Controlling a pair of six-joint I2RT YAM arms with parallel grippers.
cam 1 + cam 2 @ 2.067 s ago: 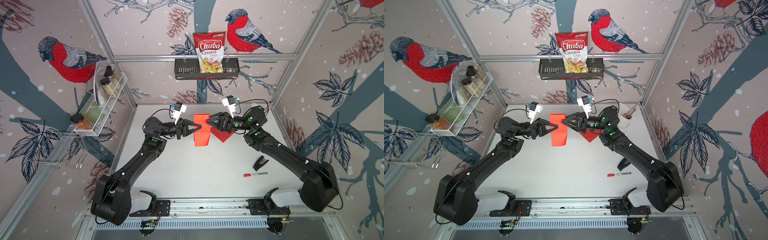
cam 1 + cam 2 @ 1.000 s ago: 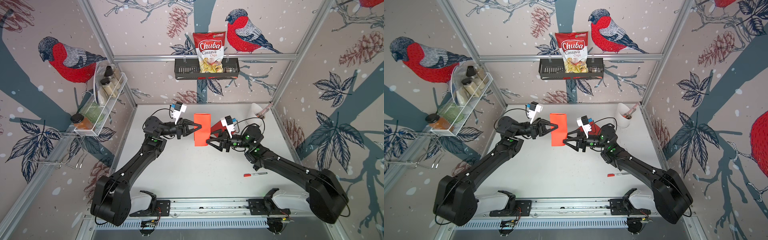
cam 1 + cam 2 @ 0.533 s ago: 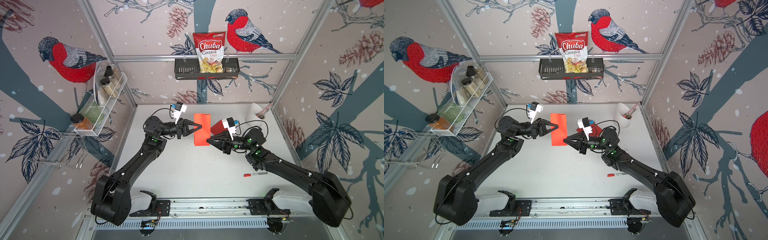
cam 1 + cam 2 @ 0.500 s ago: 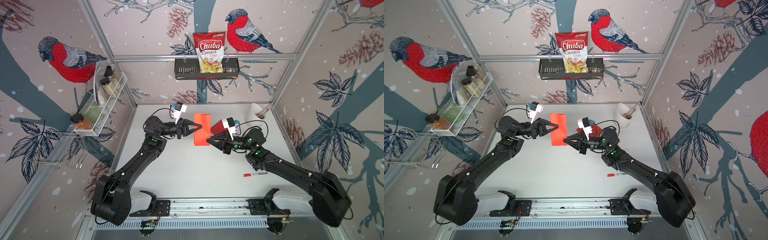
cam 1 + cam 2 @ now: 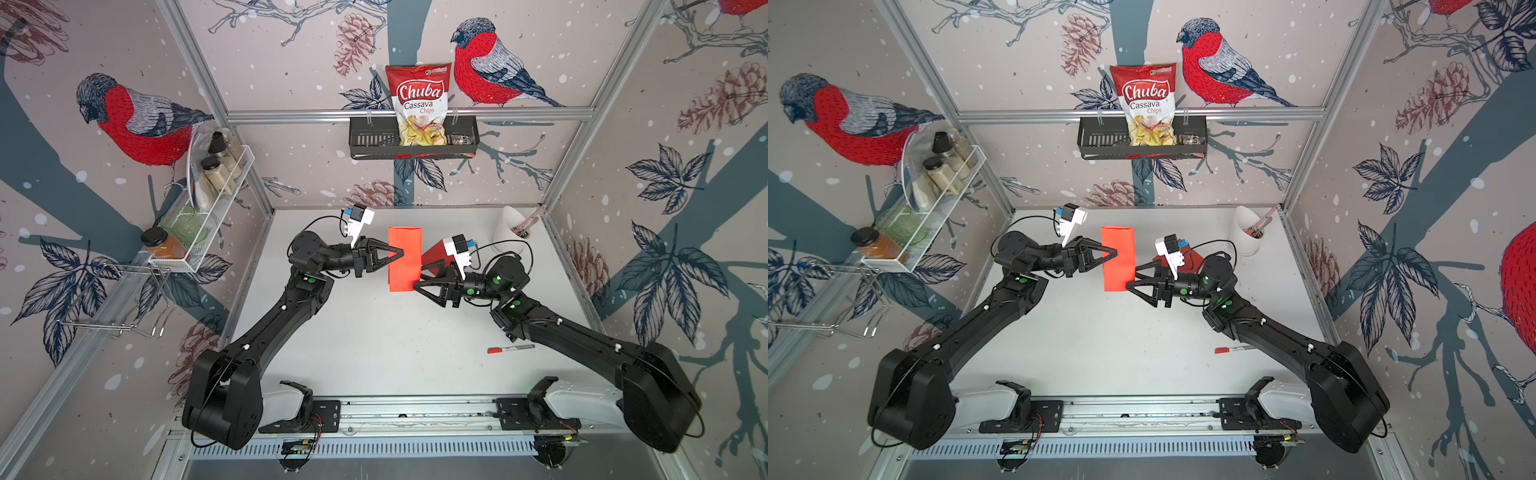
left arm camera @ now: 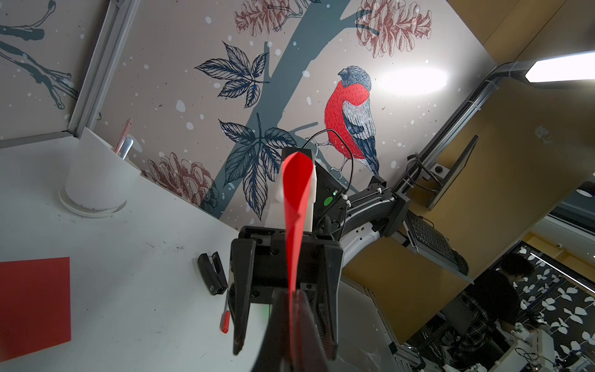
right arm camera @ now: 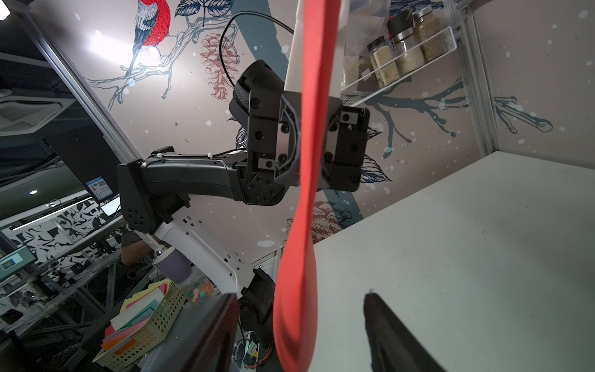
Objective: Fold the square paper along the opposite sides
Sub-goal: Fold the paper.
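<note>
Left pincer (image 5: 400, 253) grips the folded red paper (image 5: 409, 243) above the worktop (image 5: 374, 332). Right pincer (image 5: 417, 281) gapes open around the paper's near end. A bag (image 5: 417, 104) behind reads "Chuba Cassava Chips".

Beside the paper (image 5: 405, 257), a red sheet (image 5: 433, 257) lies mostly hidden by the right arm (image 5: 503, 274); the cup (image 5: 509, 232) contents are unclear.

left hand (image 5: 401, 253): raised, jaws clamped | right hand (image 5: 417, 281): raised, jaws apart | arms: facing inward
</note>
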